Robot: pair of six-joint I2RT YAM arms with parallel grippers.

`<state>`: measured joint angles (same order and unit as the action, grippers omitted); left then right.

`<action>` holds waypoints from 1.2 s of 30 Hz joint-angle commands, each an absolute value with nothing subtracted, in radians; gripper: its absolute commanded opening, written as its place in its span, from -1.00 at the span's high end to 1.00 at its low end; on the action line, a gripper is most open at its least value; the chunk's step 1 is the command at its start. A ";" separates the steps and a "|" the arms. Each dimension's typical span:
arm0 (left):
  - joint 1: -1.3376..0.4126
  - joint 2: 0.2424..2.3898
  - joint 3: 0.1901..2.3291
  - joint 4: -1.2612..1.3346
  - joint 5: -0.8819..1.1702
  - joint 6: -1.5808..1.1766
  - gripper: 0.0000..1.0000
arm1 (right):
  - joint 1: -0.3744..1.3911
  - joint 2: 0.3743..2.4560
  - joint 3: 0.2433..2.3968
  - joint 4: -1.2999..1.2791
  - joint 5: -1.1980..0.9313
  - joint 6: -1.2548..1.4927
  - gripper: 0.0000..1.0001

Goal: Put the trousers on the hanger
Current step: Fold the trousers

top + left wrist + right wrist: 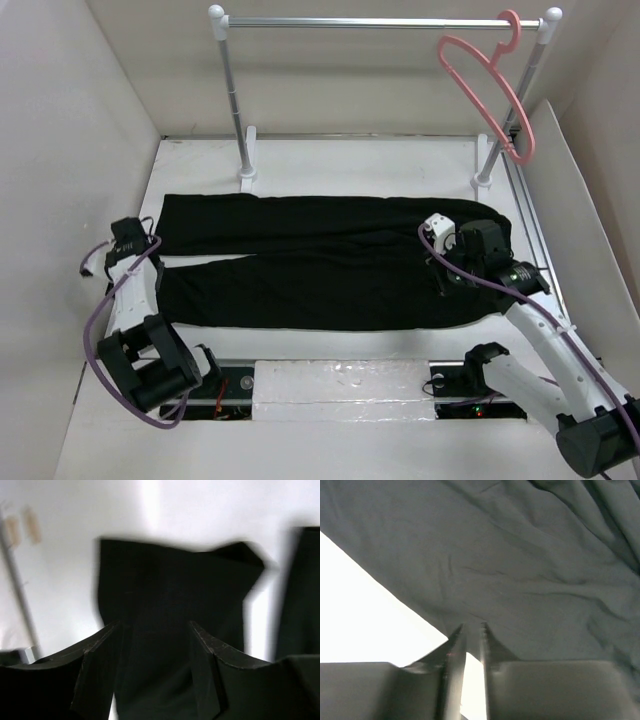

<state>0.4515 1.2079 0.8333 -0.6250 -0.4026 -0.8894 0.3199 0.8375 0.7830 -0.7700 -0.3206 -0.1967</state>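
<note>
Arm bases sit at 6 o'clock on the counter (350, 165). Trousers (300, 270) lie flat across its middle, waist toward 3 o'clock and leg ends toward 9. Hanger (492, 90) hangs on the rail (380, 22) at 1 o'clock. Left claw (155, 627) stands moderately wide over a leg hem. Right claw (471, 626) is narrow at the waist edge; whether it pinches cloth I cannot tell. Best to grip both ends firmly before lifting, keeping the cloth taut. Walls crowd 9 and 3 o'clock; the rail and a back wall stand toward 12.
</note>
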 commanded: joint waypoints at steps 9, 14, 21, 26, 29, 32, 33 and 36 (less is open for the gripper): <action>0.574 1.261 0.789 -0.687 -0.390 -0.917 -0.07 | 0.368 0.822 0.824 -0.752 -0.348 -0.272 0.07; 0.574 1.325 0.758 -0.621 -0.385 -0.887 -0.06 | 0.368 0.799 0.831 -0.761 -0.333 -0.255 0.07; 0.574 1.332 0.738 -0.557 -0.374 -0.835 0.64 | 0.368 0.769 0.802 -0.781 -0.301 -0.215 0.05; 0.574 1.290 0.742 -0.525 -0.373 -0.772 1.00 | 0.368 0.736 0.749 -0.764 -0.256 -0.184 -0.17; 0.574 1.296 0.726 -0.523 -0.368 -0.769 1.00 | 0.368 0.741 0.750 -0.747 -0.255 -0.172 -0.24; 0.574 1.315 0.733 -0.528 -0.354 -0.767 0.81 | 0.368 0.759 0.767 -0.750 -0.253 -0.172 -0.24; 0.574 1.324 0.741 -0.534 -0.351 -0.764 0.72 | 0.368 0.761 0.770 -0.753 -0.247 -0.173 -0.24; 0.574 1.362 0.742 -0.545 -0.348 -0.767 0.66 | 0.368 0.770 0.782 -0.753 -0.226 -0.175 -0.25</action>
